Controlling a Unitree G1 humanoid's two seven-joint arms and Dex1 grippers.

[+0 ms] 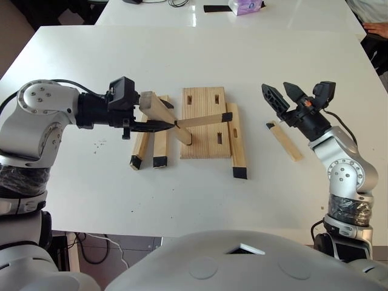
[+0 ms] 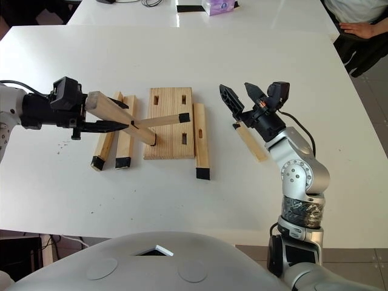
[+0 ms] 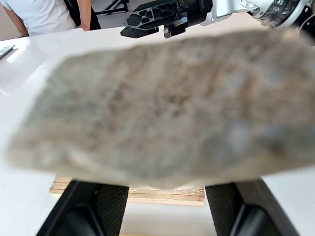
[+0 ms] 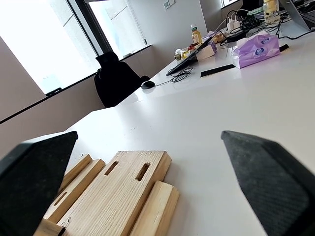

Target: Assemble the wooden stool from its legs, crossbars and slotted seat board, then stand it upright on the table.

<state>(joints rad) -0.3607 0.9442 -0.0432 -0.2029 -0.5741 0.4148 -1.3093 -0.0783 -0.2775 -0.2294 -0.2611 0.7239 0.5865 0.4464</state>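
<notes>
My left gripper [image 1: 159, 115] is shut on a wooden leg [image 1: 167, 115], held tilted with its lower end at the left edge of the slotted seat board [image 1: 203, 144]. That leg [image 3: 162, 108] is blurred and close in the left wrist view, between the fingers [image 3: 93, 211]. A black-tipped bar [image 1: 206, 119] juts from the held leg above the board. Two legs [image 1: 151, 145] lie left of the board and one leg [image 1: 237, 142] lies along its right side. A short crossbar [image 1: 286, 142] lies under my right gripper [image 1: 284, 93], which hovers open and empty. The right wrist view looks between its fingertips [image 4: 34, 167] at the board [image 4: 118, 191].
The white table [image 1: 200, 194] has bare surface in front of the parts and to the far right. Tiny dark specks [image 1: 97, 144] lie near my left arm. A second table behind carries a purple tissue pack [image 1: 245, 6].
</notes>
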